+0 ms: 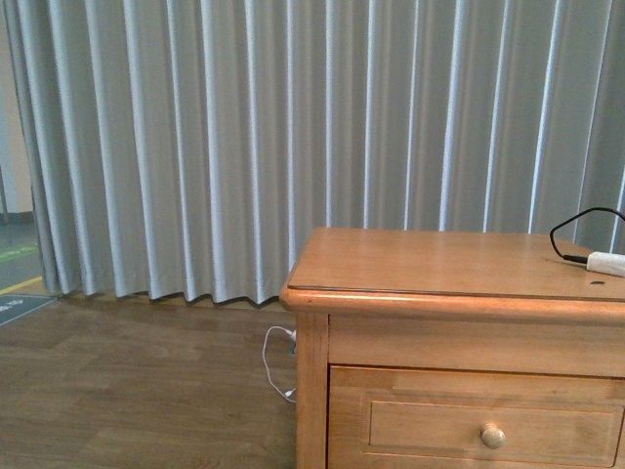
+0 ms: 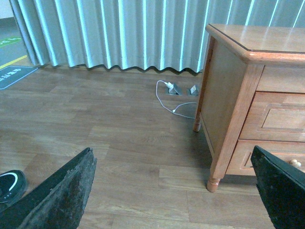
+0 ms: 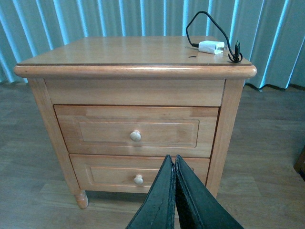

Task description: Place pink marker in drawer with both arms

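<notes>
The room is bright with soft, even light. The curtain [image 1: 244, 147] glows pale, and the wooden surface [image 1: 439, 264] shines a little.

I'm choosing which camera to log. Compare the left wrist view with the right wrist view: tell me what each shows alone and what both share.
Only the left wrist view shows the open left pincer, a white cable on the floor by two grey floor sockets, a black shoe and a floor mat.

Only the right wrist view shows the shut right pincer, the white plug with its black cable on the cabinet top, and the top drawer's knob.

Both show the wooden cabinet, its drawers, the curtain and the wood floor. No pink marker appears in either.
</notes>
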Controlling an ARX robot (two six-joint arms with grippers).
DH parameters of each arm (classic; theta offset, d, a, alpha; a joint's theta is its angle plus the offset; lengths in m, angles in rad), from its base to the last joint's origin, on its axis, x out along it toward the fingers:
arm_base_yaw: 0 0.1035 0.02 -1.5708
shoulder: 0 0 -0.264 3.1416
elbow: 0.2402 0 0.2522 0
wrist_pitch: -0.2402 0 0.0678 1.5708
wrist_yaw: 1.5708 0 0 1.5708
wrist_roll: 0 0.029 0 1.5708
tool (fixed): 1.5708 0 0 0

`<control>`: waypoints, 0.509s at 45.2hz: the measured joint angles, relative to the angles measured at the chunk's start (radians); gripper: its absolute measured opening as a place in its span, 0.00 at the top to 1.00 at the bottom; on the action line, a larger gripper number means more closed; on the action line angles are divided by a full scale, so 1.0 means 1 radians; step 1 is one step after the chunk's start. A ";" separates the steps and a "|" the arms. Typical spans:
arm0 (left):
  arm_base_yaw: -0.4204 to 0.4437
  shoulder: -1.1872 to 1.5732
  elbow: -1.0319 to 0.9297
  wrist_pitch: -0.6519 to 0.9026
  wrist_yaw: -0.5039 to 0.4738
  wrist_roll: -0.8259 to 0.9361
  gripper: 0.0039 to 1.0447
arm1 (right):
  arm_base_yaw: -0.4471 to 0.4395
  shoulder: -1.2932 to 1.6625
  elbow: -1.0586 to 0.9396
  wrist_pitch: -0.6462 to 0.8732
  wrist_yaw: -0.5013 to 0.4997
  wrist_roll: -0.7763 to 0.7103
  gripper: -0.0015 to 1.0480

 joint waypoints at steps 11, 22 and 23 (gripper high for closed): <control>0.000 0.000 0.000 0.000 0.000 0.000 0.06 | 0.000 -0.149 0.001 -0.185 -0.001 0.000 0.99; 0.000 0.000 0.000 0.000 0.000 0.000 0.06 | 0.000 -0.201 0.001 -0.208 0.000 0.000 0.99; 0.000 0.000 0.000 0.000 0.000 0.000 0.06 | 0.000 -0.202 0.001 -0.208 0.000 0.000 0.99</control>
